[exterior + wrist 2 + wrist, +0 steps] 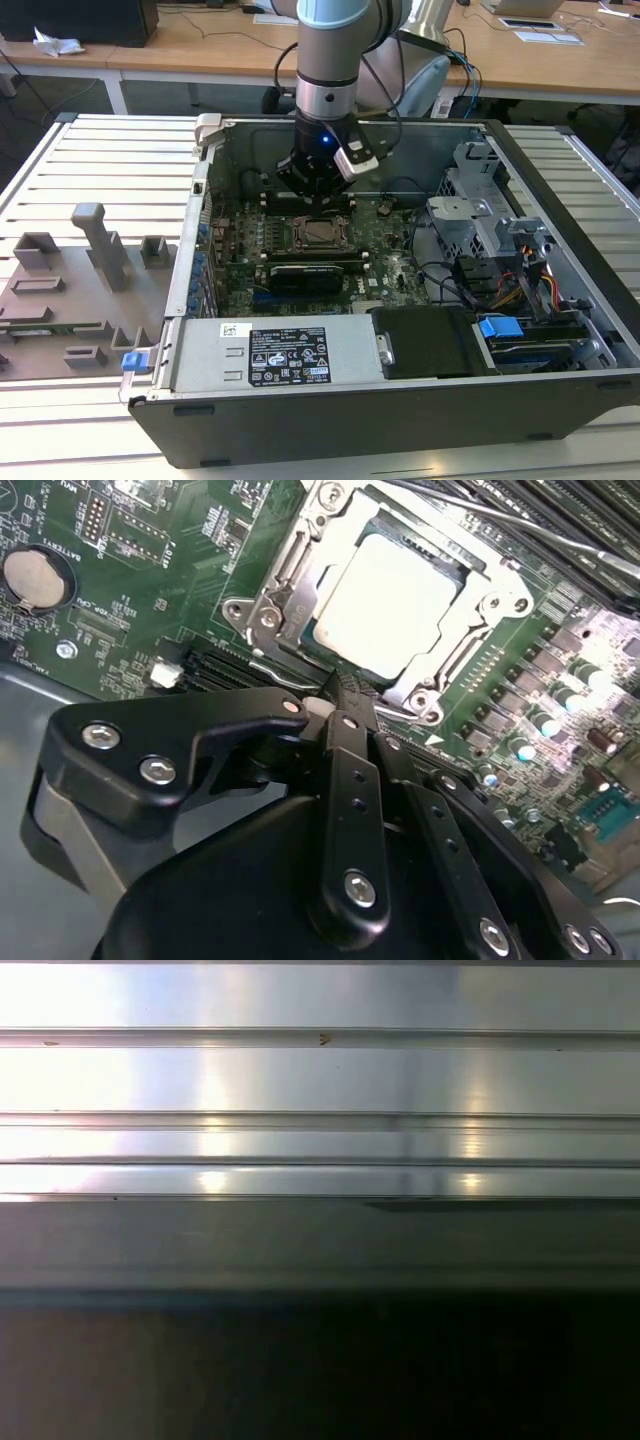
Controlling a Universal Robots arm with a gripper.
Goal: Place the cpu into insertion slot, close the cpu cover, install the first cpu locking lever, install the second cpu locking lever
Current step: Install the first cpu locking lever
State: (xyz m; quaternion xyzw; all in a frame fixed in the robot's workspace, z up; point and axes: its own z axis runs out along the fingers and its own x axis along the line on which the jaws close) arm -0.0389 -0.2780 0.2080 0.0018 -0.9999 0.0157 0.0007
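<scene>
Currently the cpu (395, 590) lies in the socket (262, 620), held flat by the cpu cover (300, 575) lowered around it. My pincer (343, 692), drawn narrow, sits at the socket's edge, perhaps to press a lever (272, 670).

Tool (338, 705) hides cpu cover (287, 598) near corner; mobo (130, 630) cut off at edges.

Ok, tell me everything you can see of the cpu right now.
The cpu is a small flat square chip with a pale silvery-beige metal top, plain and bright under the light. It lies flat in the socket on the motherboard, and the cpu cover, a silvery metal frame, lies around its edges. The claw sits at the socket's rim, apart from the chip's top.
</scene>
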